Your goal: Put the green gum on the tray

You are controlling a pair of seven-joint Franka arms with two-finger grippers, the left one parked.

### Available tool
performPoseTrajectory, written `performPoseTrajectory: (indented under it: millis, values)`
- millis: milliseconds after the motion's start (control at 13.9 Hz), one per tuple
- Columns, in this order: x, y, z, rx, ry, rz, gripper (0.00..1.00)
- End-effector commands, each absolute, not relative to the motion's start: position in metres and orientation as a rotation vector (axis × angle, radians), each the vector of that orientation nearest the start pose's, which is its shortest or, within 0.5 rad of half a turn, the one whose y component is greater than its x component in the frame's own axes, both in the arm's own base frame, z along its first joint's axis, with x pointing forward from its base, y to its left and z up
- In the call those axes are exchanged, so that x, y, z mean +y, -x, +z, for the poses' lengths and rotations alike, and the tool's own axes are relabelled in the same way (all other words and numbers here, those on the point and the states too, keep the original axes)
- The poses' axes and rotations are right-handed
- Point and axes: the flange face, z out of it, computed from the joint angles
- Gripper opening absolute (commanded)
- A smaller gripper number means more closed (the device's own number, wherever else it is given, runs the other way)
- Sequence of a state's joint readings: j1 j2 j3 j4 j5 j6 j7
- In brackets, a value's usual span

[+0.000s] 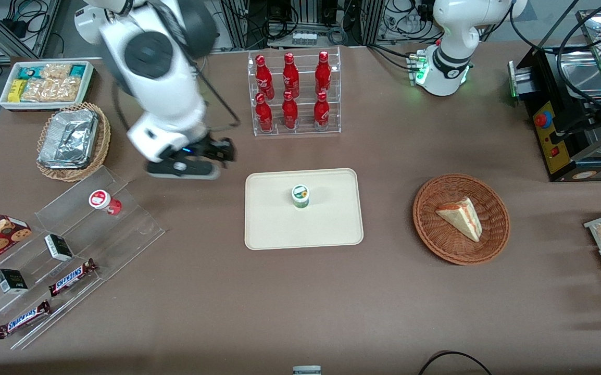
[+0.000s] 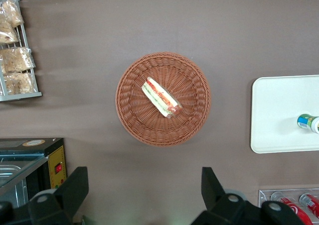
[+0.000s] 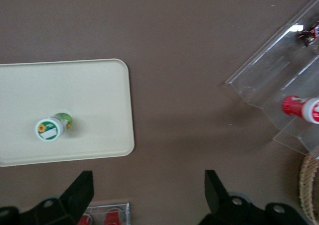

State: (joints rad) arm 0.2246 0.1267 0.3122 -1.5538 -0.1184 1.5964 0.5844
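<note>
The green gum (image 1: 300,196), a small green canister with a white lid, stands upright near the middle of the cream tray (image 1: 269,229). It also shows in the right wrist view (image 3: 50,128) on the tray (image 3: 99,85), and at the edge of the left wrist view (image 2: 309,122). My right gripper (image 1: 212,156) is open and empty. It hangs above the bare table beside the tray, toward the working arm's end, left of both the tray and the bottle rack. In the wrist view its fingertips (image 3: 82,187) stand wide apart over bare tabletop.
A clear rack of red bottles (image 1: 293,94) stands farther from the camera than the tray. A clear stepped stand (image 1: 71,250) holds a red canister (image 1: 103,201) and snack bars. A wicker basket with foil trays (image 1: 74,140) and a basket with a sandwich (image 1: 461,217) flank the tray.
</note>
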Motion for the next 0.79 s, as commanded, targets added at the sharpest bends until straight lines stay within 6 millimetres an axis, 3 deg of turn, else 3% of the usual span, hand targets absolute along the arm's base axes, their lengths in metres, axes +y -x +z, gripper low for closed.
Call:
performPoseTrajectory:
  millis: [0, 288, 432, 720]
  values:
    - [0.221, -0.511, 0.591, 0.075, 3.227, 0.107, 0.99]
    - [0.108, -0.524, 0.620, 0.091, 3.141, 0.138, 0.99]
    - [0.066, -0.525, 0.627, 0.091, 3.128, 0.143, 0.99]
    - [0.017, -0.527, 0.632, 0.077, 3.119, 0.117, 0.99]
